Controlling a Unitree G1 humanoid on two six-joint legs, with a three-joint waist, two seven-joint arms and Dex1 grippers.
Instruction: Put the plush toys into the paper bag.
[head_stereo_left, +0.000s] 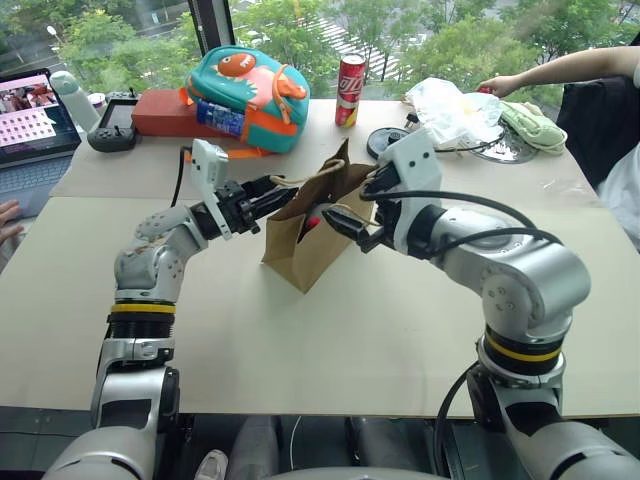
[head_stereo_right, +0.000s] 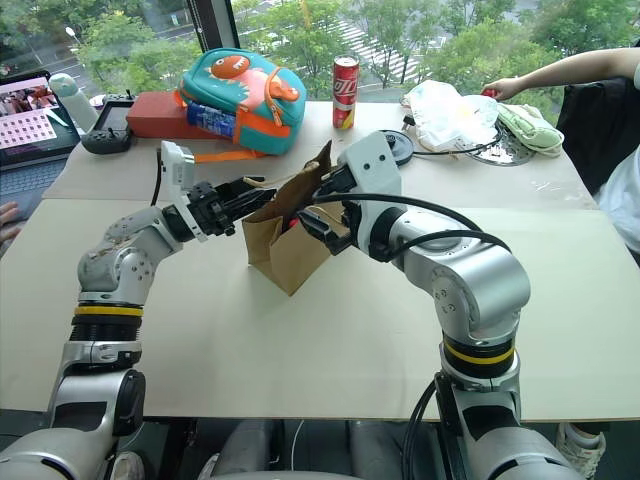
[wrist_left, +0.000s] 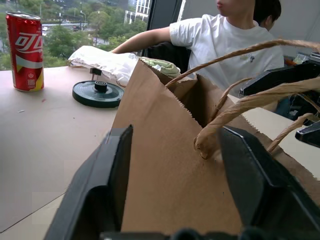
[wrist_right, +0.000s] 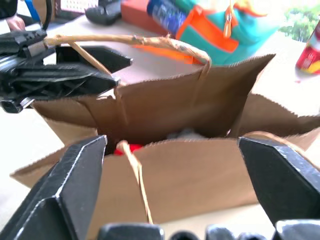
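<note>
Standing between the two grippers, the paper bag (head_stereo_left: 305, 240) rests on the surface (head_stereo_left: 330, 330) with its mouth open. The left gripper (head_stereo_left: 283, 192) sits at one side of the mouth, its fingers (wrist_left: 107, 175) spread with the bag's near wall and a cord handle (wrist_left: 235, 107) lying between them, not pinched. The right gripper (head_stereo_left: 340, 222) is at the opposite rim, fingers (wrist_right: 75, 170) likewise spread wide to either side of the wall.

Just past the right gripper's fingertips, down inside the bag, a patch of red, probably the chili pepper toy (wrist_right: 121, 148), shows beside a pale grey bit that may be the fuzzy ball (wrist_right: 182, 134); I can't tell more from here. Both toys seem to be in, so the task looks about done.

To finish well, back each gripper away from the rim with fingers kept spread, watching that no cord handle snags and tips the bag over.
</note>
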